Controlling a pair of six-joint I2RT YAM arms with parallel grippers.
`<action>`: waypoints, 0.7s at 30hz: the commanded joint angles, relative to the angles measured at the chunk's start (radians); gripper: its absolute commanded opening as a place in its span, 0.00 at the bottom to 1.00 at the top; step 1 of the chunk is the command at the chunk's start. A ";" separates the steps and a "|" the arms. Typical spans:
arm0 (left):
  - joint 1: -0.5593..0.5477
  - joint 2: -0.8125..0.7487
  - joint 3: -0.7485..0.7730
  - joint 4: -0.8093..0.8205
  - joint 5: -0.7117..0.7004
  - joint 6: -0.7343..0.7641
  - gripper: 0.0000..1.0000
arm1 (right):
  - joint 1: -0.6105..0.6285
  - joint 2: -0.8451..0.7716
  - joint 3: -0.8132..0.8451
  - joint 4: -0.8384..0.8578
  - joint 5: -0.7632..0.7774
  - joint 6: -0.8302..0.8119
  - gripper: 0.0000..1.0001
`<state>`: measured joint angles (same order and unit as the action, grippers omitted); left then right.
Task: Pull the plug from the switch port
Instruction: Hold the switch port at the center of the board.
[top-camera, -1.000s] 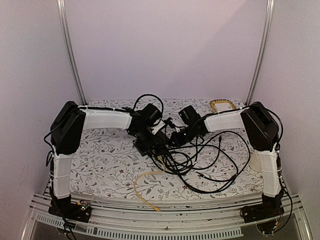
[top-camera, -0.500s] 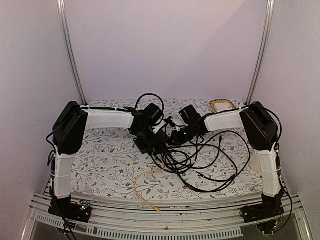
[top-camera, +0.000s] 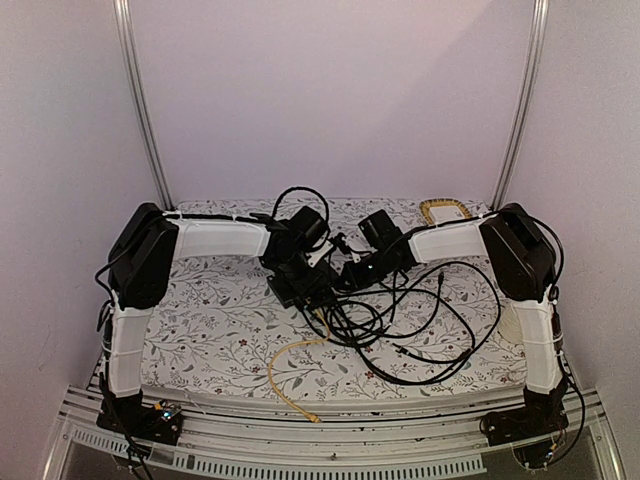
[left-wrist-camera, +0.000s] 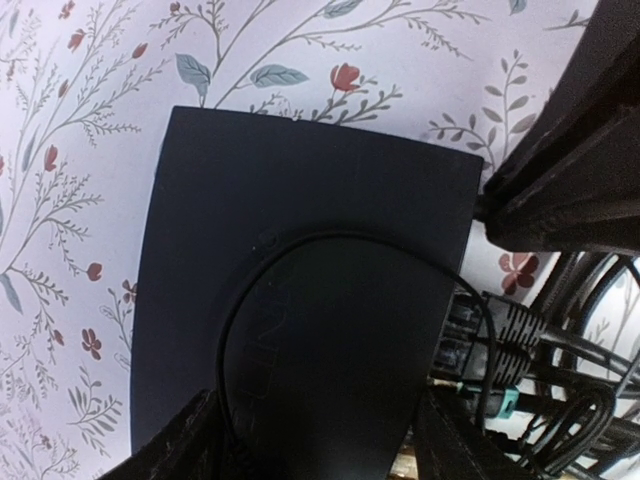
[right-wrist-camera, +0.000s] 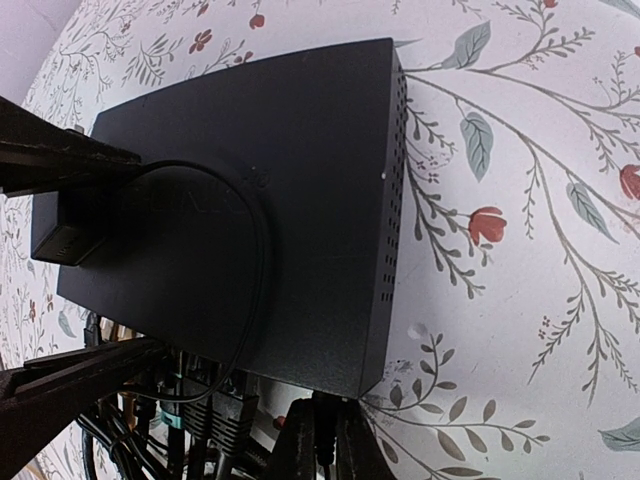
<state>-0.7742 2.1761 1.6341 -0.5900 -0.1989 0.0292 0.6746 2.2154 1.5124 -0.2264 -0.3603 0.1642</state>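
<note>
The flat black switch (top-camera: 300, 288) lies mid-table on the flowered cloth, with its ports on the near long edge. My left gripper (left-wrist-camera: 315, 425) straddles the switch (left-wrist-camera: 300, 230), one finger against each long side. From the right wrist view those left fingers (right-wrist-camera: 70, 160) clamp its far end. My right gripper (right-wrist-camera: 327, 430) is shut on a thin black plug (right-wrist-camera: 325, 415) that enters the switch (right-wrist-camera: 250, 150) at its near corner. In the top view the right gripper (top-camera: 345, 272) sits just right of the left gripper (top-camera: 305, 270).
Two black plugs (left-wrist-camera: 500, 340) sit in neighbouring ports, and a thin black cable (left-wrist-camera: 228, 330) loops over the switch top. A tangle of black cables (top-camera: 400, 330) spreads to the right front. A yellow cable (top-camera: 290, 375) runs toward the near edge. A yellow coil (top-camera: 445, 212) lies at the back.
The left jaws have narrowed onto the switch's sides and the left wrist has edged slightly right. The right gripper has stayed shut at the corner plug.
</note>
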 joint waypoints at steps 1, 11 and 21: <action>0.018 0.083 -0.007 0.006 -0.067 -0.014 0.66 | 0.022 0.043 -0.023 -0.053 -0.067 -0.007 0.01; 0.022 0.089 -0.009 0.002 -0.071 -0.033 0.65 | 0.022 0.042 -0.040 -0.047 -0.096 0.010 0.01; 0.030 0.087 -0.010 0.001 -0.076 -0.040 0.65 | 0.010 0.040 -0.070 0.023 -0.216 0.082 0.02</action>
<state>-0.7742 2.1799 1.6379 -0.5934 -0.1959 0.0021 0.6643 2.2177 1.4879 -0.1791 -0.4229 0.2089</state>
